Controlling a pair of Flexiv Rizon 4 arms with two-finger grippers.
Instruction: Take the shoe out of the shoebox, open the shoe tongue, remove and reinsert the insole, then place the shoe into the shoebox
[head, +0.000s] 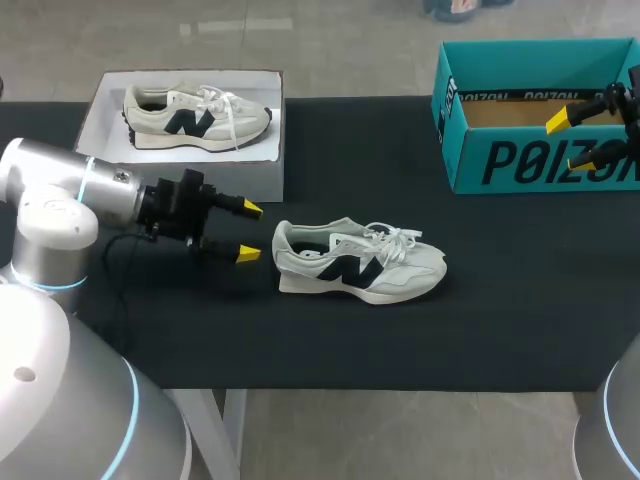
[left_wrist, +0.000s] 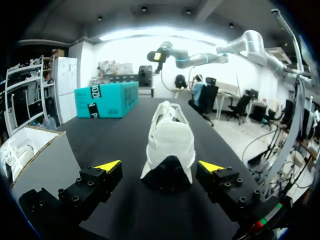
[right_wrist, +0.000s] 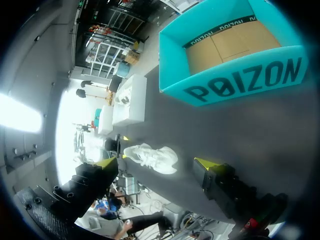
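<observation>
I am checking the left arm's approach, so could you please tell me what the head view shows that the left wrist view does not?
Only the head view shows the shoe side-on with its dark logo, and the inside of the teal shoebox. Only the left wrist view shows the shoe's heel straight on from behind, between the open left gripper's fingers. Both show shoe, shoebox and left gripper.
</observation>
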